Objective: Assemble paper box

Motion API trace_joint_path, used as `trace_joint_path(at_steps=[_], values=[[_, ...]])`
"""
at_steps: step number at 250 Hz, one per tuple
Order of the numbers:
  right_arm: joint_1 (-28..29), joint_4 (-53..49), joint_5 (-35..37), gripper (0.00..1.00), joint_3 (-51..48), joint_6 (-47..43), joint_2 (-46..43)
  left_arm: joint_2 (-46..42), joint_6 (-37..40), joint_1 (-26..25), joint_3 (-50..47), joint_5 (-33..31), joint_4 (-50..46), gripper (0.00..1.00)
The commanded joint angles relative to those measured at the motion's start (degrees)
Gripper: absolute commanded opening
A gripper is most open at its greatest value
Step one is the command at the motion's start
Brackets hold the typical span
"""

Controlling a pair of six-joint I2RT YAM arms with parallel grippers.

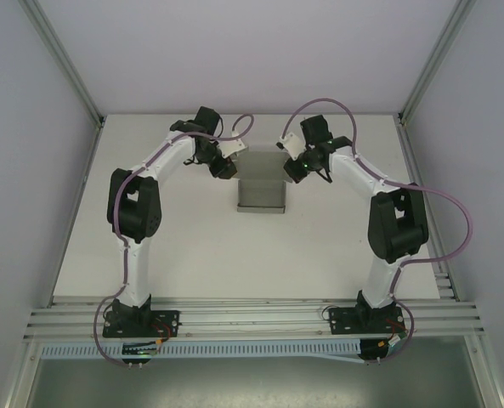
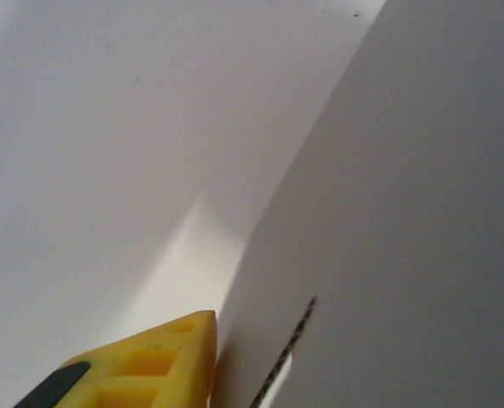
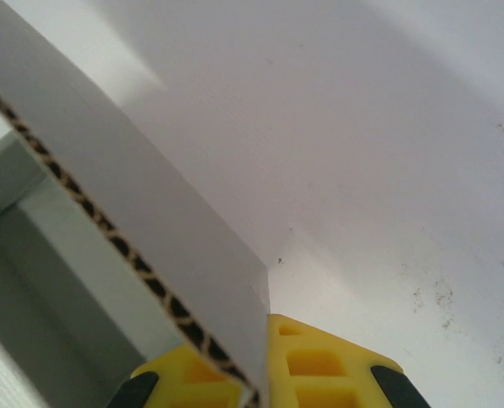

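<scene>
We see two arms, left arm (image 1: 167, 155) and right arm (image 1: 362, 174), in white shells with bulky black joints, black bolted bases (image 1: 141, 321) and mauve cables (image 1: 323, 100) trailing alongside. The left gripper (image 1: 226, 167) and right gripper (image 1: 292, 168) are black — their fingers (image 3: 319, 365) ribbed yellow.

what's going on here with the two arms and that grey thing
Both arms are working on a grey paper box at the far middle of the table. The right gripper is shut on the right side of the box's raised lid, pinching its corrugated edge between the yellow fingers. The left gripper is at the lid's left side with one finger against the card; whether it grips is unclear.
</scene>
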Motion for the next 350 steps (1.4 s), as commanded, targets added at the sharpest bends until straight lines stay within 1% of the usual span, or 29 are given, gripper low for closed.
trace_joint_path(at_steps=[1, 25, 44, 68, 78, 98, 109, 120, 147, 157, 169, 194, 205, 223, 256, 275, 317, 350], values=[[0.24, 0.9, 0.33, 0.0, -0.57, 0.64, -2.11, -2.51, -1.56, 0.01, -0.34, -0.73, -0.33, 0.19], [1.09, 1.5, 1.6, 0.0, -0.56, 1.2, -1.69, -1.91, -5.07, 0.01, 2.73, 0.77, 0.98, 0.0], [2.39, 1.98, 4.07, 0.0, -0.34, 1.53, -1.6, -0.88, -8.68, 0.01, 5.57, 0.81, 1.23, 0.0], [4.5, 4.28, 9.87, 0.0, 0.26, 5.85, -1.85, -0.54, -13.74, -0.34, 7.05, 0.67, 2.5, 0.0], [5.58, 6.47, 15.01, 0.0, 0.84, 10.82, -1.66, -0.71, -17.07, -0.56, 7.1, 0.43, 3.65, 0.0], [8.07, 7.78, 29.5, 0.0, 4.69, 24.64, -0.07, -1.23, -25.71, -1.17, 7.3, -0.14, 6.15, 0.0], [9.24, 7.81, 34.09, 0.0, 6.17, 31.82, 0.84, -1.63, -31.62, -1.39, 7.04, -0.78, 8.54, 0.0], [9.86, 8.68, 34.82, 0.0, 6.7, 36.89, 1.34, -1.69, -38.16, -1.57, 7.24, -2.67, 10.06, 0.0], [10.23, 12.08, 37.61, 0.0, 5.75, 48.41, 1.41, -1.94, -50.83, -1.83, 5.84, -5.42, 14.01, 0.0], [11.48, 14.93, 39.14, 0.0, 4.35, 50.84, 1.17, -2.12, -54.69, -2.01, 4.84, -6.01, 16.23, 0.0], [12.12, 17.85, 39.08, 0.0, 2.99, 52.99, 0.95, -2.16, -59.52, -2.31, 4.66, -8.26, 17.07, 0.0], [12.42, 21.58, 39.96, 0.0, 1.37, 57.39, 1.03, -2.38, -66.82, -3.61, 3.56, -9.61, 20.4, 0.0], [12.41, 23.03, 41.03, 0.0, 0.46, 59.65, 1.0, -2.52, -68.05, -4.59, 2.64, -8.23, 22.6, 0.0], [12.41, 24.21, 41.14, 0.0, 0.24, 61.9, 1.55, -2.01, -69.62, -6.42, 2.22, -9.86, 23.55, 0.0], [12.49, 25.16, 40.77, 0.0, -0.58, 64.57, 2.88, 0.78, -68.02, -8.23, 4.72, -14.39, 19.24, 0.0], [12.32, 25.56, 41.01, 0.0, -2.09, 64.77, 3.03, 1.3, -67.78, -8.34, 3.41, -15.9, 18.76, 0.0], [12.45, 28.55, 38.01, 0.0, -5.9, 64.51, 3.78, 1.08, -67.39, -8.6, -4.24, -13.95, 27.16, 0.0], [12.5, 28.32, 36.5, 0.0, -6.42, 63.72, 4.93, 2.12, -65.87, -8.78, -6.11, -13.29, 30.43, 0.0]])
